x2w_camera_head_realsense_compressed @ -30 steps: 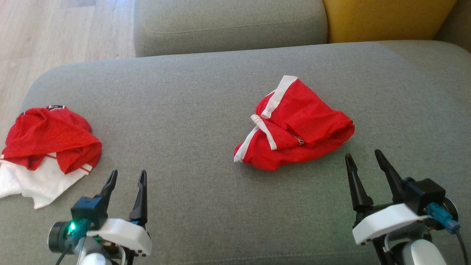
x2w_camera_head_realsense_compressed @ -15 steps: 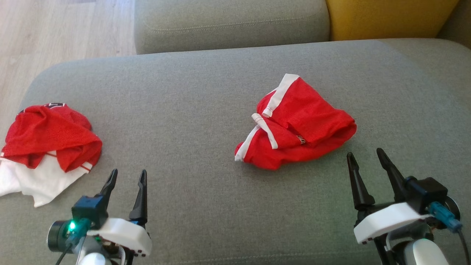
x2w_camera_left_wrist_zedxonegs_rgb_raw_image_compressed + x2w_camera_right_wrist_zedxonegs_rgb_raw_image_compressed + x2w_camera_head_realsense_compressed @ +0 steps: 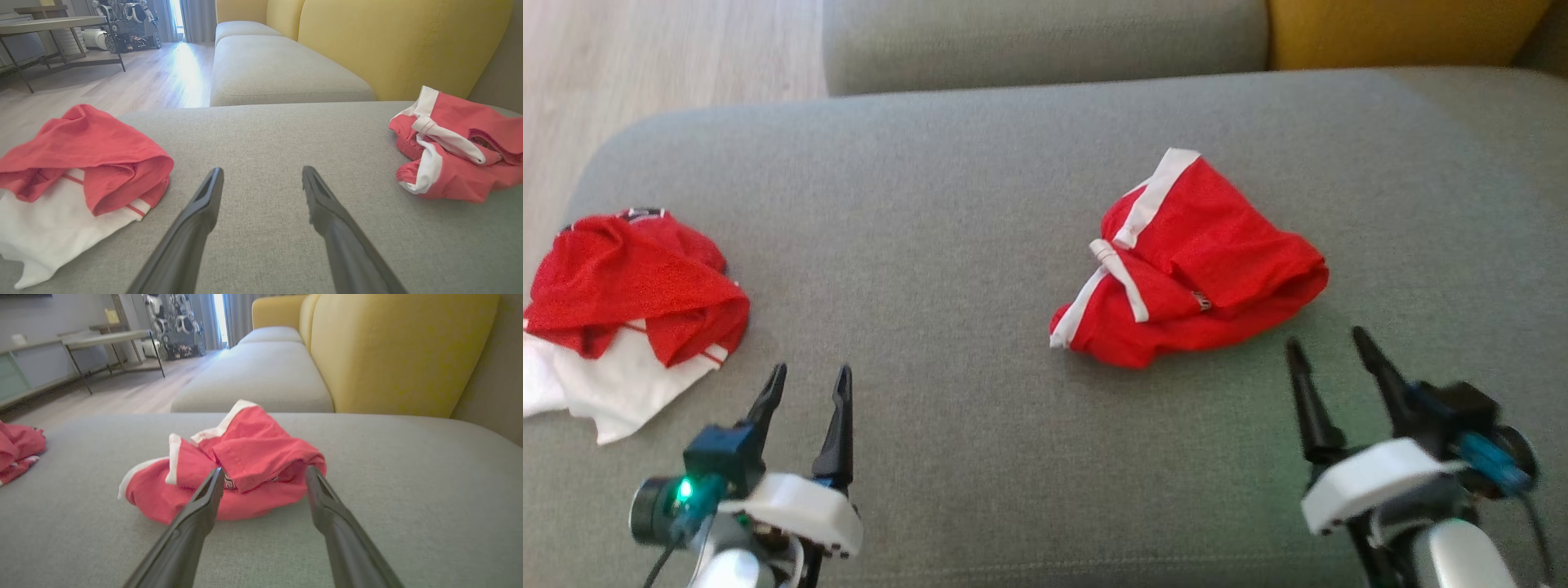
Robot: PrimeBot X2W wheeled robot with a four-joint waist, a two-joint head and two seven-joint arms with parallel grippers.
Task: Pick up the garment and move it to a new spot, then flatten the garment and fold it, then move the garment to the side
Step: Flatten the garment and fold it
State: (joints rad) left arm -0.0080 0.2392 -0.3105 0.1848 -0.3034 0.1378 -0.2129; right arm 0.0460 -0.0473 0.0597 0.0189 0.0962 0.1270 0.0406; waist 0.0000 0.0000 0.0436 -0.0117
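Right claw (image 3: 1324, 338) gapes just short of garment (image 3: 1205, 257).

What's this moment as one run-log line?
left tool: open, empty | right tool: open, empty | red shorts: crumpled on sofa seat, ahead of right tool

You have no readable text, number or brand to record here. The red shorts (image 3: 1217, 253) bear a small pale mark (image 3: 1200, 303) at the front fold, too small to read. The red and white shirt (image 3: 629, 282) shows a dark patch (image 3: 644, 214) with pale strokes at its far edge, also illegible.
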